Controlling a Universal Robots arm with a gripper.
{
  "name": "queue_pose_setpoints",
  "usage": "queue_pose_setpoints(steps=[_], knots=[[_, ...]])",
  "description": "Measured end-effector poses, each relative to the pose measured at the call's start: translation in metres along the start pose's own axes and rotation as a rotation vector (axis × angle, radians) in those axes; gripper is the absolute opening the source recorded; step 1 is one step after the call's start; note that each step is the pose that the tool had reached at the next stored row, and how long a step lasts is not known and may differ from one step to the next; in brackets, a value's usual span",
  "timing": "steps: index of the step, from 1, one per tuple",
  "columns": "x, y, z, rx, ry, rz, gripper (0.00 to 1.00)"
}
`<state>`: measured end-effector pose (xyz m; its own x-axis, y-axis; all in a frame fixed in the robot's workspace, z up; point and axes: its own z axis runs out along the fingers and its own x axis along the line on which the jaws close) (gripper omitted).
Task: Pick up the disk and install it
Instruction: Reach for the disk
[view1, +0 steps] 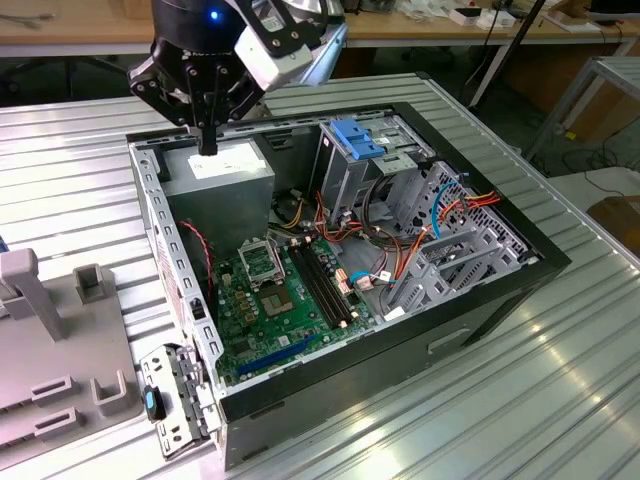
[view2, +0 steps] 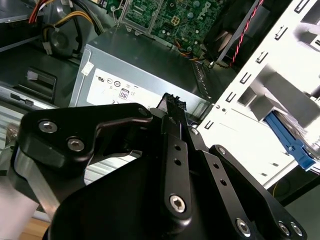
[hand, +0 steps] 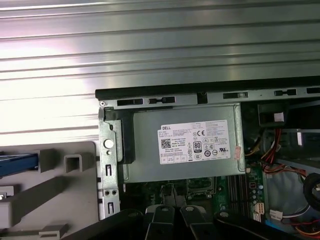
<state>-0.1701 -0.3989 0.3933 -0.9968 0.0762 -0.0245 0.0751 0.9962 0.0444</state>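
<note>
My gripper (view1: 207, 143) hangs over the back left corner of the open computer case (view1: 480, 300), just above the grey power-supply box (view1: 228, 172). Its two fingers are pressed together and hold nothing. In both wrist views the black fingertips (hand: 171, 196) point down at the power supply's labelled face (view2: 131, 91). A bright blue rail (hand: 17, 165), seemingly the disk's edge, lies in the grey holder (hand: 60, 180) outside the case; part of the disk's silver body is in view. The same blue rail (view2: 291, 143) shows in the second wrist view.
A blue plastic bracket (view1: 356, 137) sits on the grey drive cage (view1: 350, 170) at the back. The green motherboard (view1: 270, 300) fills the case floor, with orange and blue cables (view1: 440, 215) on the exterior view's right. The case stands on a ribbed metal table (view1: 560, 400).
</note>
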Motion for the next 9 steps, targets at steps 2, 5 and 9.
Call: queue_pose_setpoints(steps=[2,5,9], knots=[[0.0020,-0.0001,-0.0001,0.0000,0.0001,0.000,0.11],[0.0050,-0.0004,-0.0002,0.0000,0.0001,0.000,0.11],[0.0076,-0.0006,-0.0002,0.0000,0.0001,0.000,0.11]])
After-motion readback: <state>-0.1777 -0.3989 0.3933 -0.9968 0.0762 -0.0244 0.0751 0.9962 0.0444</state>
